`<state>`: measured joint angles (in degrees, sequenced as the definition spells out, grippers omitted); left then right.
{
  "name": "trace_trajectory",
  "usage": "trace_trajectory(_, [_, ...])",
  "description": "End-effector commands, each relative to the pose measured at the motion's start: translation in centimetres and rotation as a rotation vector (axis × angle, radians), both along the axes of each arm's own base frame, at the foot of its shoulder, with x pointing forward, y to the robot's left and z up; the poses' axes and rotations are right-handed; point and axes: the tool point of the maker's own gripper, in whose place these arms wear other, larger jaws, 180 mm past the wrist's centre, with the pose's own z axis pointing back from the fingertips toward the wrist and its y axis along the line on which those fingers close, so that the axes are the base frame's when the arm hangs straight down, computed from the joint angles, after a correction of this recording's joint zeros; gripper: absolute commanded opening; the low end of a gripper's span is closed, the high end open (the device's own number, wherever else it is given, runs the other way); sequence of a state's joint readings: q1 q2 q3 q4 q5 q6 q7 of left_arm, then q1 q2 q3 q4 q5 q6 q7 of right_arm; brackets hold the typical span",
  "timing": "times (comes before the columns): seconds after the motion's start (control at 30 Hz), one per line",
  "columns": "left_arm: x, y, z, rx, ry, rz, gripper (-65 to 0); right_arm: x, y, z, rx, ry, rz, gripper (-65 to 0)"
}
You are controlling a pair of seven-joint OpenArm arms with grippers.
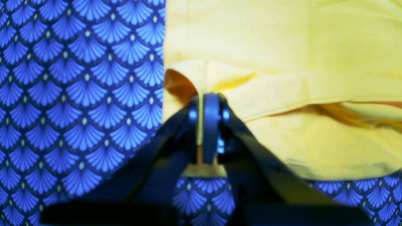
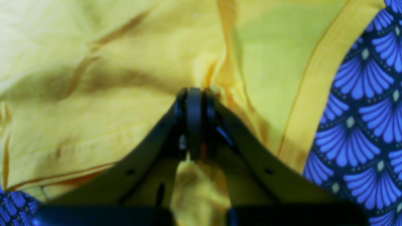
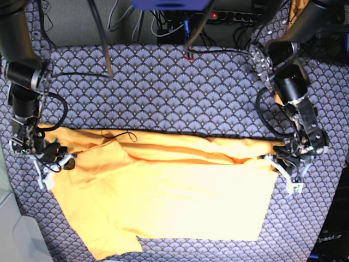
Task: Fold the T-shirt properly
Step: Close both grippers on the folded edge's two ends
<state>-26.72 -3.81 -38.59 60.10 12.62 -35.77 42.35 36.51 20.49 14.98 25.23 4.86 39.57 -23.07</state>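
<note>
The left end effector (image 1: 205,125) is clamped on a raised fold at the T-shirt's (image 3: 174,202) edge. The right end effector (image 2: 194,122) pinches bunched fabric near the collar band. The T-shirt lies spread across the scallop-patterned cloth (image 3: 163,93) covering the counter.

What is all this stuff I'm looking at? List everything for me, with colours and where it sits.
T-shirt: one, orange-yellow, spread on the table, top edge partly folded over.
Patterned cloth: one, blue-grey scallop print, covering the table under the T-shirt.
Cables: several, mostly grey-white, behind the table's far edge.
Power strip: one, dark with a red switch, at the back.
Left gripper: one, black, shut on the T-shirt's edge, on the base view's right.
Right gripper: one, black, shut on the T-shirt, on the base view's left.
</note>
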Motion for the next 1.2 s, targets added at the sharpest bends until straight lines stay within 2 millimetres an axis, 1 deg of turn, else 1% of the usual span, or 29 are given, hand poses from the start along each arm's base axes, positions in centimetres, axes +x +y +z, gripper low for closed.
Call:
trace_trajectory(0.0, [1.5, 0.6, 2.3, 0.005, -0.071, 0.008, -65.0, 1.0, -0.9, 1.6, -0.021, -0.028, 0.003, -65.0])
trace_trajectory(0.07, [1.5, 0.6, 2.3, 0.005, -0.071, 0.008, -65.0, 1.1, -0.9, 1.7, -0.022, -0.032, 0.003, -65.0])
trace_trajectory(0.13, [1.5, 0.6, 2.3, 0.004, -0.072, 0.009, -65.0, 1.9, -0.9, 2.7, -0.026, -0.057, 0.004, -65.0])
trace_trajectory(0.27, [1.5, 0.5, 2.3, 0.003, -0.072, 0.008, -65.0, 2.7, -1.1, 3.9, -0.035, -0.087, 0.005, -65.0])
trace_trajectory(0.33, [1.4, 0.5, 2.2, 0.003, -0.068, 0.008, -65.0, 3.5, -1.0, 4.7, -0.036, -0.103, 0.006, -65.0])
trace_trajectory(0.47, [1.2, 0.5, 1.9, 0.003, -0.062, 0.008, -65.0, 4.1, -1.0, 5.5, -0.037, -0.119, 0.007, -65.0])
trace_trajectory(0.63, [2.0, 0.4, 2.9, -0.001, -0.127, 0.010, -65.0, 5.0, -0.9, 6.7, -0.037, -0.142, 0.008, -65.0])
trace_trajectory(0.77, [2.2, 0.4, 3.0, -0.001, -0.136, 0.009, -65.0, 5.6, -0.7, 7.5, -0.036, -0.159, 0.011, -65.0])
trace_trajectory(0.83, [2.2, 0.3, 3.0, -0.003, -0.136, 0.008, -65.0, 5.6, -0.7, 7.5, -0.035, -0.153, 0.011, -65.0])
trace_trajectory(0.9, [2.3, -0.2, 2.9, -0.013, -0.137, 0.005, -65.0, 5.5, -0.7, 7.4, -0.033, -0.150, 0.011, -65.0])
trace_trajectory(0.97, [2.2, -0.3, 2.9, -0.015, -0.138, 0.006, -65.0, 5.0, -0.7, 6.8, -0.035, -0.128, 0.014, -65.0])
trace_trajectory(1.03, [2.2, -0.3, 2.8, -0.015, -0.135, 0.005, -65.0, 3.7, -0.8, 5.1, -0.035, -0.094, 0.013, -65.0])
trace_trajectory(1.07, [2.2, -0.3, 2.8, -0.015, -0.135, 0.005, -65.0, 3.3, -0.8, 4.6, -0.031, -0.087, 0.011, -65.0])
trace_trajectory(1.17, [2.2, -0.4, 2.8, -0.016, -0.137, 0.003, -65.0, 2.2, -0.7, 3.7, -0.015, -0.085, 0.002, -65.0])
